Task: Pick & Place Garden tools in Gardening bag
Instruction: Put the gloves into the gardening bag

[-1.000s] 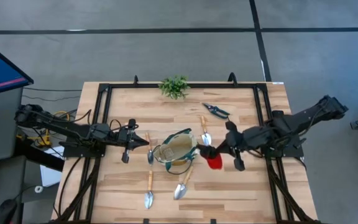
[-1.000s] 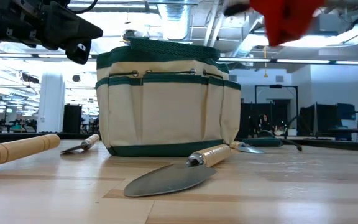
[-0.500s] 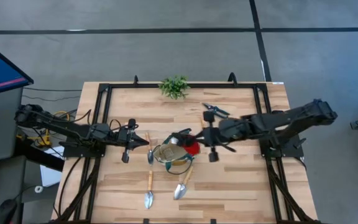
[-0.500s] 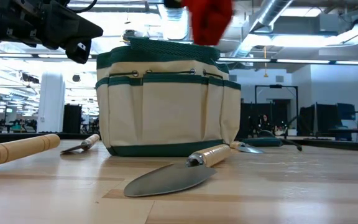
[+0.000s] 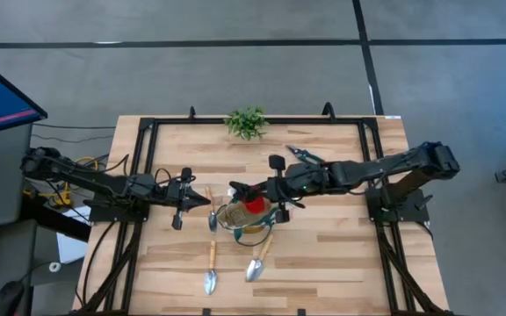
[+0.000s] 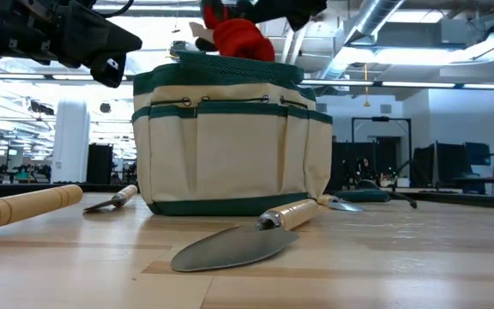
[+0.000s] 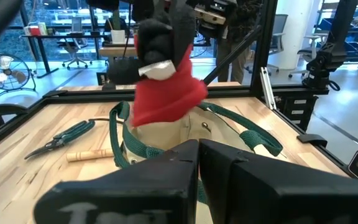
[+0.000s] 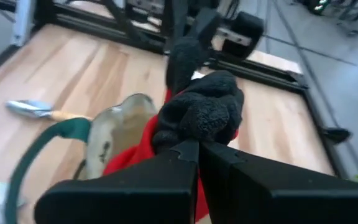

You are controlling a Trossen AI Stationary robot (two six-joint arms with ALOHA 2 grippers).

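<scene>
I see my right gripper clenched on the red-and-black glove, directly above the gardening bag; the left gripper, left of it, looks closed.

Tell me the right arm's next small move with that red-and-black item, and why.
Probably lower it a little and then open: the right gripper holds the red-and-black item shut in its fingers directly over the gardening bag, with the red fabric hanging at the rim of the mouth, not yet down inside. The left gripper waits beside the bag, clear of the drop.
</scene>
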